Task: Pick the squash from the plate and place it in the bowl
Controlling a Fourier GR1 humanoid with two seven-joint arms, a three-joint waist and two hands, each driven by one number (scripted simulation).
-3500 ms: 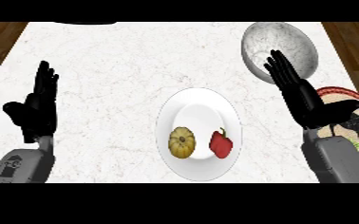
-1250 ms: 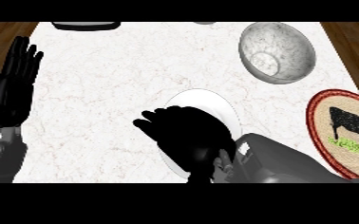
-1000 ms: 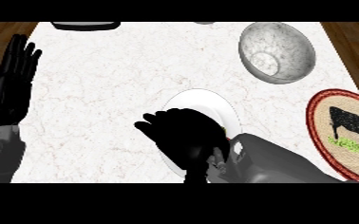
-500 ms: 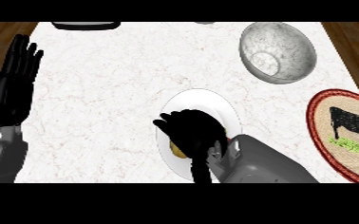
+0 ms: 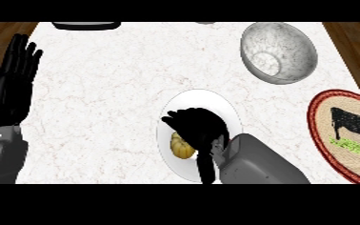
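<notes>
A white plate (image 5: 204, 100) lies on the marble counter, low and right of centre. On it the yellow squash (image 5: 181, 146) shows at the left side of my right hand (image 5: 200, 128), whose fingers curl over and round the red pepper beside the squash. The hand leaves most of the squash in view but hides anything else on the plate. The grey speckled bowl (image 5: 279, 51) stands at the upper right, apart from the plate. My left hand (image 5: 17, 76) rests open at the left edge, fingers up.
A round woven mat (image 5: 339, 131) with a dark figure on it lies at the right edge. A dark object (image 5: 85, 25) sits at the counter's far edge, upper left. Wooden floor shows past the counter's corners.
My right hand swung in from the right over the plate, drew back toward me and curled its fingers onto the red pepper beside the squash, which now shows. The left hand shifted to the left edge.
</notes>
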